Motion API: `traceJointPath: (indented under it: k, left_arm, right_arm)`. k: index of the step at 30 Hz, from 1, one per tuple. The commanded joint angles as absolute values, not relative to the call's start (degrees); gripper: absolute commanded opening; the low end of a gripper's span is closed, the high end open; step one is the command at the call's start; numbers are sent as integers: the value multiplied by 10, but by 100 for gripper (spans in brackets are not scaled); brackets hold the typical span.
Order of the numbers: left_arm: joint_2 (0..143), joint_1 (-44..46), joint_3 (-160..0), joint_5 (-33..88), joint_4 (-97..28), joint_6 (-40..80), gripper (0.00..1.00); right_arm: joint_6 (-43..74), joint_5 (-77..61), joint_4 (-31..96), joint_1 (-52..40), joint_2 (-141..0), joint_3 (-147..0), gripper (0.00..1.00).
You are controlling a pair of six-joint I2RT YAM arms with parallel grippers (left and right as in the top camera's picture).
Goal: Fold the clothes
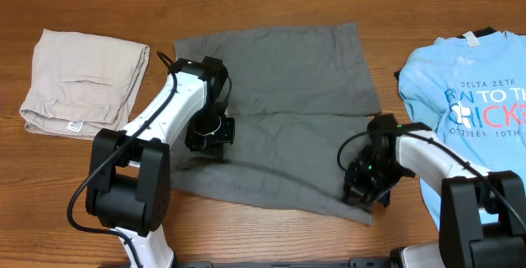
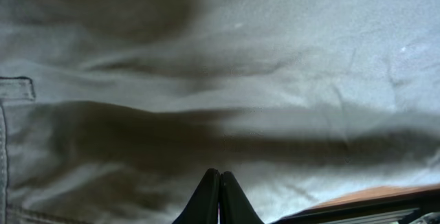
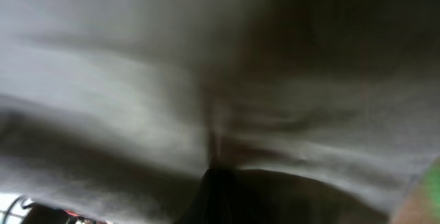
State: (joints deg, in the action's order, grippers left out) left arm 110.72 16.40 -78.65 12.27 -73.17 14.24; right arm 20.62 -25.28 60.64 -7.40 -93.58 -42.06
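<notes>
1. Inventory. I count one pair of dark grey shorts (image 1: 288, 95), one folded beige garment (image 1: 82, 79) with a small white tag (image 1: 74, 126), and one light blue T-shirt (image 1: 468, 95) with printed lettering. A dark layer (image 1: 485, 31) shows at the T-shirt's collar; I cannot tell what it is. There are two arms and two grippers.

2. Task item. The shorts lie spread flat at the table's centre, between the beige garment on the left and the T-shirt on the right, touching neither.

3. Left gripper (image 1: 209, 132). It sits low over the near-left part of the shorts. In the left wrist view its fingertips (image 2: 214, 189) are pressed together with no gap, against the grey cloth (image 2: 275, 80). I cannot tell whether any cloth is caught between them.

4. Right gripper (image 1: 366, 182). It sits at the near-right corner of the shorts. The right wrist view is blurred, but the jaws are closed and creases in the cloth (image 3: 137, 114) run together into the tips, so a fold of the shorts is pinched.

5. Obstructions. The left arm (image 1: 156, 112) crosses the left edge of the shorts and hides it. The right arm (image 1: 436, 157) overlaps the near edge of the T-shirt.

6. Surface. A brown wooden table (image 1: 271, 5) with visible grain fills the overhead view.
</notes>
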Motion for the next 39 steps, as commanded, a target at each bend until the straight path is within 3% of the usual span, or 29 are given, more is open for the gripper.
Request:
traceJointPath:
  k: [1,9,17,26,34,39]
  left_arm:
    - [1098,162,-780,116,-730,142,4]
    - [1098,161,-779,94,-731,141,4]
    - [1098,161,-778,94,-725,141,4]
    - [1098,161,-778,95,-726,139,4]
    - [1098,161,-778,94,-716,139,4]
    - [1098,161,-778,90,-702,139,4]
  right_arm:
    - [234,-256,604,-90,-929,-388,4]
    - [257,-275,591,-123,-929,-328,4]
    - [206,-314,678,-124,-862,-425,4]
    - [205,-211,688,-123,-815,-594,4]
    - [230,-13,628,-106,-860,-599,4]
    - [225,-16,570,-92,-914,-599,4]
